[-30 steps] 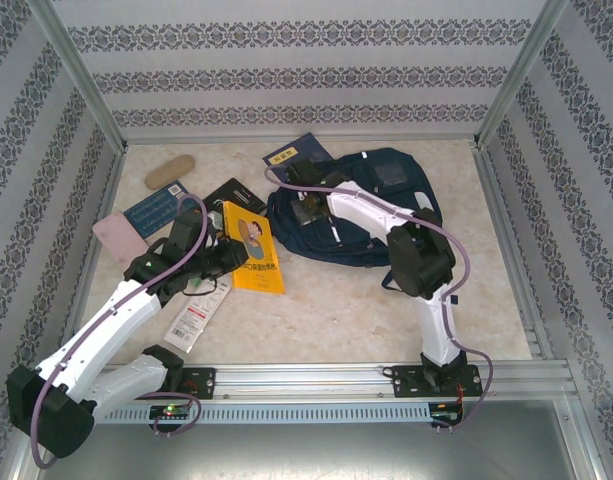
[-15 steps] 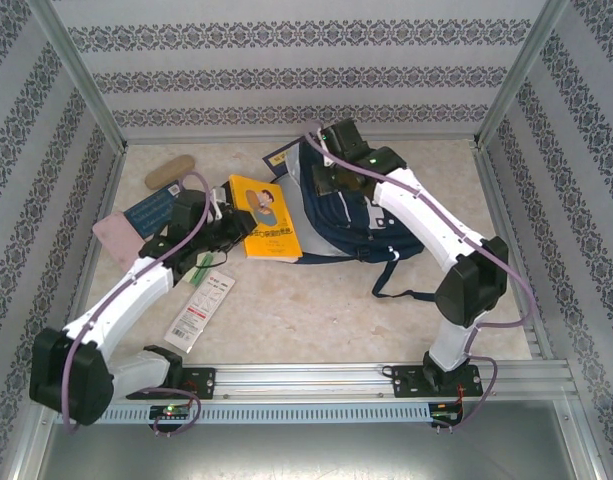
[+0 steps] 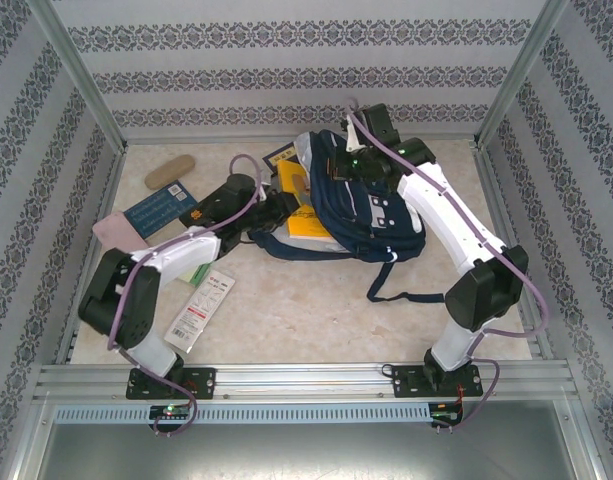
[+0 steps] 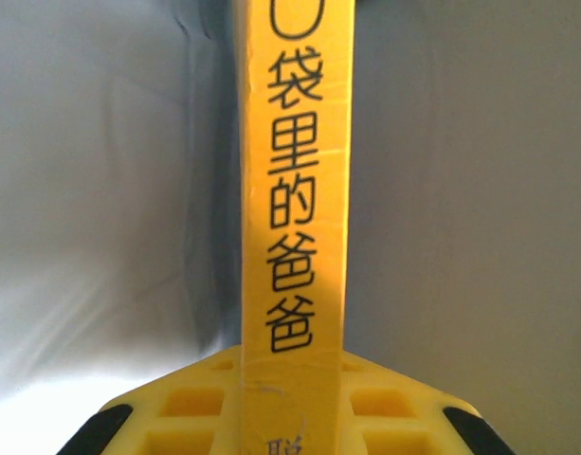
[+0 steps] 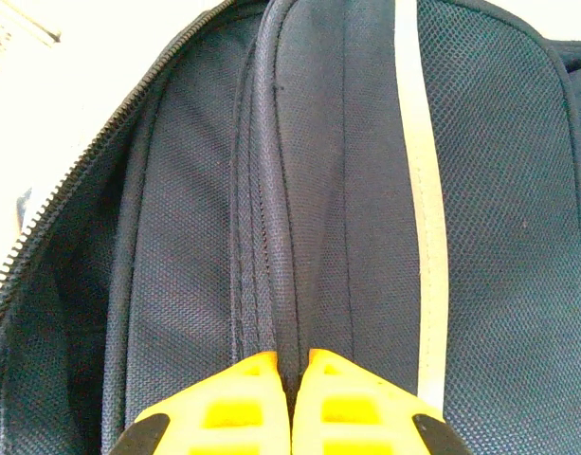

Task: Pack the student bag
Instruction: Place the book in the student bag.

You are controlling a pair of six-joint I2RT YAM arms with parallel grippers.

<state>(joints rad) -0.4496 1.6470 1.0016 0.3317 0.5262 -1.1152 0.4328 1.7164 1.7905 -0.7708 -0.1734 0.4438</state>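
Observation:
The student bag (image 3: 376, 212), navy with a white stripe (image 5: 421, 190), lies at the back middle of the table, its mouth facing left. My right gripper (image 3: 338, 166) holds its upper rim up; in the right wrist view the gripper (image 5: 295, 379) is shut on a fold of the bag's navy fabric (image 5: 176, 246). A yellow book (image 3: 304, 218) sits partly inside the bag's mouth. My left gripper (image 3: 276, 208) grips its near end. In the left wrist view the gripper (image 4: 292, 412) is shut on the book's spine (image 4: 295, 190), with the bag's pale lining (image 4: 461, 190) around it.
A blue book (image 3: 158, 208), a pink item (image 3: 114, 232) and a tan pencil case (image 3: 169, 171) lie at the back left. A white packet (image 3: 199, 308) lies in front of the left arm. Another blue book (image 3: 282, 156) shows behind the bag. A bag strap (image 3: 394, 290) trails forward.
The left arm carried the yellow book right and back, into the bag's mouth. The right arm moved toward the back wall and raised the bag's rim, pulling the bag upright and open.

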